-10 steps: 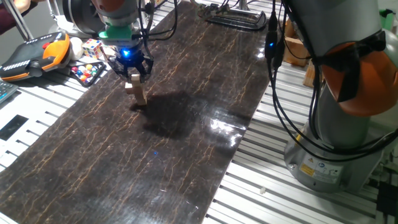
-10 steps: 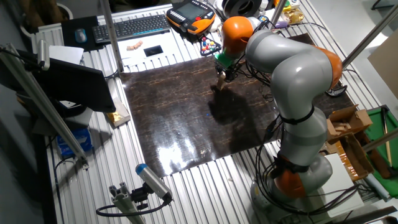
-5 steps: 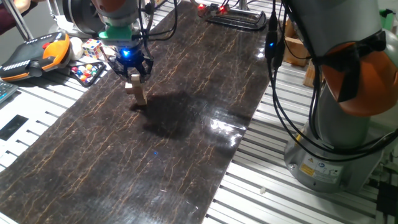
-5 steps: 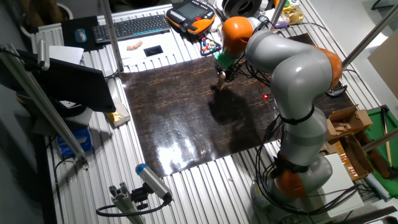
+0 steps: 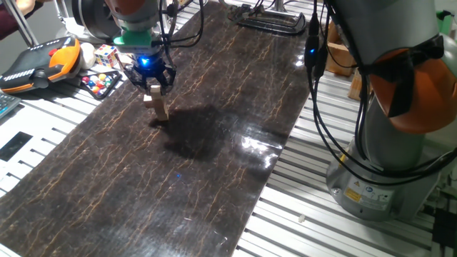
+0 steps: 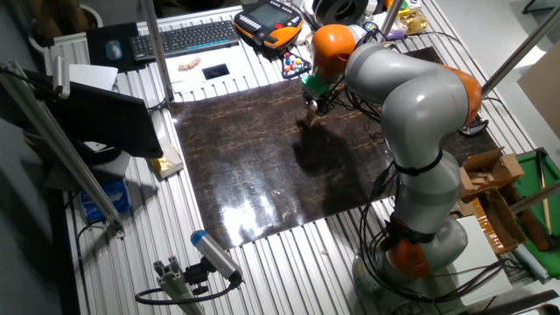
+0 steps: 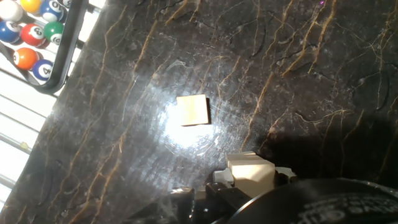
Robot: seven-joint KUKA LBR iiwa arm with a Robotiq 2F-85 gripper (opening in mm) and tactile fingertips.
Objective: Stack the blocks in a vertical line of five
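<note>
My end effector (image 5: 151, 87) sits directly above the blocks (image 5: 156, 104), a short upright stack on the desk (image 5: 214, 143). Grip state: closed on a block. Risk: any sideways nudge could topple the stack.

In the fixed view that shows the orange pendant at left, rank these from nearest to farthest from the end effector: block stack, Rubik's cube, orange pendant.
1. Block stack, directly below the end effector.
2. Rubik's cube, left of it.
3. Orange pendant, far left.
</note>
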